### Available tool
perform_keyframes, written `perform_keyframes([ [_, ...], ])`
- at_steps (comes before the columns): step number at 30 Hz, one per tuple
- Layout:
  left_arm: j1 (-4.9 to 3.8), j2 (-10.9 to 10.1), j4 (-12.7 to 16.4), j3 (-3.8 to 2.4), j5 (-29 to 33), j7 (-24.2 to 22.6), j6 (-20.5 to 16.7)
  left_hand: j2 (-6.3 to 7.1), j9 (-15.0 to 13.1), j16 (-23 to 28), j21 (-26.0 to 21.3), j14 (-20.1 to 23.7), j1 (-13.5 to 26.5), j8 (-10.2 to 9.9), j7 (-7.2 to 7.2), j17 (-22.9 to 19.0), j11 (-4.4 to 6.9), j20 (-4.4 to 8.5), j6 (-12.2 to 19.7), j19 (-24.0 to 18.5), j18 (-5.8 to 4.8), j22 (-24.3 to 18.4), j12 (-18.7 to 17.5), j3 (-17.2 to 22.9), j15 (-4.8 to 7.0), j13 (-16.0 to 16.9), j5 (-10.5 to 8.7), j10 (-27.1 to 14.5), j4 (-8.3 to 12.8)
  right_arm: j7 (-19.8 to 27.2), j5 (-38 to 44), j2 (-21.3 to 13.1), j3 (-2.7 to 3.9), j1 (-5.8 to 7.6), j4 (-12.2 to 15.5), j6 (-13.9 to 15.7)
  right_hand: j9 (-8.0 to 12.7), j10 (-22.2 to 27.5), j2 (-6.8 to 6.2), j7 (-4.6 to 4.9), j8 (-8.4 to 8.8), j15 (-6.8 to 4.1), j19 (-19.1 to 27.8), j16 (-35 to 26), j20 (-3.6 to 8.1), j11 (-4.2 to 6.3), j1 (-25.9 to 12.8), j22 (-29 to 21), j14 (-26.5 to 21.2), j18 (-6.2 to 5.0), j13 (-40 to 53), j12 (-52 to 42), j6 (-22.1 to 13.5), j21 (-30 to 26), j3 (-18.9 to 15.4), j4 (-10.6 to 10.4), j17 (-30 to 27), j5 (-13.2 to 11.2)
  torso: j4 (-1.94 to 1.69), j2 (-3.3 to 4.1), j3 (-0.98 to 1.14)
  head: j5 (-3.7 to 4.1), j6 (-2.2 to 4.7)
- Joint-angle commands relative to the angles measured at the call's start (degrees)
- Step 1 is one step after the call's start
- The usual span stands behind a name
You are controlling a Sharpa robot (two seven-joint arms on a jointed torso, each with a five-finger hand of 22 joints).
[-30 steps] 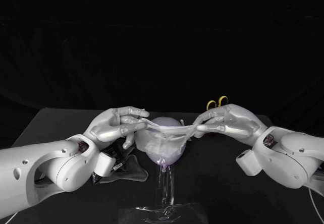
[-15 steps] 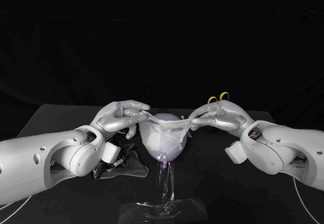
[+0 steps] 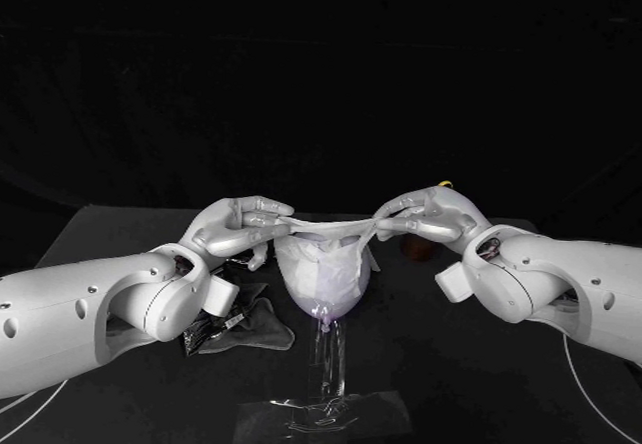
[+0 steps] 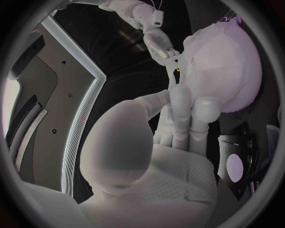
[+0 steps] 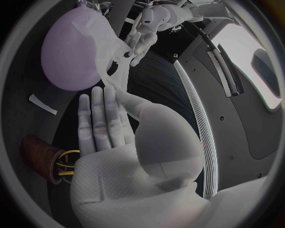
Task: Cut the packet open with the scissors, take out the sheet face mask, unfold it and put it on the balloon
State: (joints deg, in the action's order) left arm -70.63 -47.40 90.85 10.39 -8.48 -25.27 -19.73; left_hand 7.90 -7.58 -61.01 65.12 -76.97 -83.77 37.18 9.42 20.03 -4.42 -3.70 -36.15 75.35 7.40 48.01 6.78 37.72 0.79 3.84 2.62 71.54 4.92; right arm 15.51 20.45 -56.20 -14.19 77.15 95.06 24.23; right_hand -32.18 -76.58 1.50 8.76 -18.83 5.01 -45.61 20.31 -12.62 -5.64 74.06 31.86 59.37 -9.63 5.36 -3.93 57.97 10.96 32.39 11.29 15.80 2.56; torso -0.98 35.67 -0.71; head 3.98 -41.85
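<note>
Sheet face mask (image 3: 324, 254) stretched taut along its top edge, draped down the front of the purple balloon (image 3: 322, 304) on a clear stand (image 3: 326, 368). Pinched at one top corner by the left hand (image 3: 238, 230), at the other by the right hand (image 3: 429, 218). Dark packet (image 3: 243, 328), possibly the cut one, flat on the black table (image 3: 514, 392) beside the left arm. Yellow-handled scissors (image 5: 65, 160) upright in a brown holder (image 5: 35, 152) near the right hand.

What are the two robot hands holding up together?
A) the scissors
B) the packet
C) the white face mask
C: the left hand and the right hand each pinch one end of the sheet mask, which hangs over the balloon.
</note>
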Motion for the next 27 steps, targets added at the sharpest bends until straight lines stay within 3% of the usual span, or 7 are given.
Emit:
perform_keyframes([
  [1, -0.04, 0.26, -0.16, -0.07, -0.59, -0.09, -0.77, -0.42, 0.07, -0.29, 0.17, 0.02, 0.27, -0.35, 0.01, 0.03, -0.03, -0.3, -0.44, -0.24, -0.07, -0.01, -0.41, 0.24, -0.06, -0.09, 0.19, -0.51, 0.19, 0.3, 0.12, 0.83, 0.06, 0.27, -1.36, 0.86, -0.06, 0.14, 0.1, -0.06, -0.17, -0.03, 0.28, -0.36, 0.06, 0.36, 0.48, 0.11, 0.55, -0.67, 0.09, 0.09, 0.36, 0.23, 0.26, 0.05, 0.07, 0.18, -0.03, 0.04, 0.01, -0.07, 0.09],
  [6, -0.06, 0.69, -0.68, -0.08, -0.6, 0.25, -0.47, -0.47, 0.32, -0.43, 0.2, 0.06, 0.52, -0.72, 0.32, 0.0, -0.7, -0.61, -1.46, -0.46, -0.06, -0.11, -2.17, 0.93, -0.51, -0.24, 0.2, -3.14, 0.22, -0.67, 0.09, 2.49, 0.09, 0.63, -3.66, 0.08, -0.06, 0.14, 0.11, -0.06, -0.17, -0.03, 0.29, -0.36, 0.06, 0.36, 0.48, 0.13, 0.56, -0.67, 0.09, 0.09, 0.36, 0.24, 0.27, 0.05, 0.07, 0.18, -0.01, 0.02, -0.02, -0.09, 0.01],
  [13, -0.09, 1.59, -1.3, -0.1, -0.9, 1.09, 0.42, -0.52, 0.92, -0.81, 0.12, 0.25, 1.01, -1.93, 0.5, -0.04, -1.46, -1.22, -5.33, -0.96, 0.11, -0.54, -3.07, 2.24, -1.12, -0.15, 0.22, -5.95, 0.29, -2.63, 0.83, 5.27, 0.1, 0.76, -6.57, -0.55, -0.06, 0.14, 0.11, -0.06, -0.16, -0.03, 0.3, -0.37, 0.06, 0.36, 0.47, 0.16, 0.57, -0.68, 0.09, 0.09, 0.36, 0.25, 0.27, 0.05, 0.08, 0.18, -0.07, -0.05, 0.0, 0.01, -0.03],
  [19, -0.12, 2.44, -1.92, -0.13, -1.51, 1.65, 1.12, -0.73, 1.21, -1.17, 0.2, 0.5, 1.51, -3.17, 0.73, -0.11, -2.01, -1.62, -9.75, -1.28, 0.17, -0.61, -3.02, 3.25, -1.55, -0.14, 0.22, -7.72, 0.26, -4.23, 1.92, 6.61, 0.1, 0.75, -7.76, -0.73, -0.06, 0.12, 0.1, -0.06, -0.16, -0.04, 0.29, -0.37, 0.07, 0.37, 0.44, 0.2, 0.6, -0.68, 0.1, 0.08, 0.37, 0.29, 0.25, 0.04, 0.1, 0.18, 0.04, -0.01, -0.01, -0.11, -0.04],
  [27, -0.14, 3.12, -2.94, -0.19, -2.04, 2.61, 2.29, -0.71, 1.51, -1.39, -0.03, 0.66, 2.2, -4.48, 1.21, -0.19, -2.44, -1.9, -11.18, -1.65, 0.27, -1.14, -3.17, 3.61, -1.87, -0.24, 0.21, -9.07, 0.01, -5.02, 2.58, 7.08, 0.09, 0.74, -8.51, 0.1, -0.06, 0.08, 0.1, -0.08, -0.17, -0.06, 0.27, -0.37, 0.08, 0.39, 0.44, 0.29, 0.64, -0.7, 0.11, 0.07, 0.39, 0.35, 0.25, 0.06, 0.12, 0.18, 0.05, -0.06, 0.03, 0.08, -0.23],
])
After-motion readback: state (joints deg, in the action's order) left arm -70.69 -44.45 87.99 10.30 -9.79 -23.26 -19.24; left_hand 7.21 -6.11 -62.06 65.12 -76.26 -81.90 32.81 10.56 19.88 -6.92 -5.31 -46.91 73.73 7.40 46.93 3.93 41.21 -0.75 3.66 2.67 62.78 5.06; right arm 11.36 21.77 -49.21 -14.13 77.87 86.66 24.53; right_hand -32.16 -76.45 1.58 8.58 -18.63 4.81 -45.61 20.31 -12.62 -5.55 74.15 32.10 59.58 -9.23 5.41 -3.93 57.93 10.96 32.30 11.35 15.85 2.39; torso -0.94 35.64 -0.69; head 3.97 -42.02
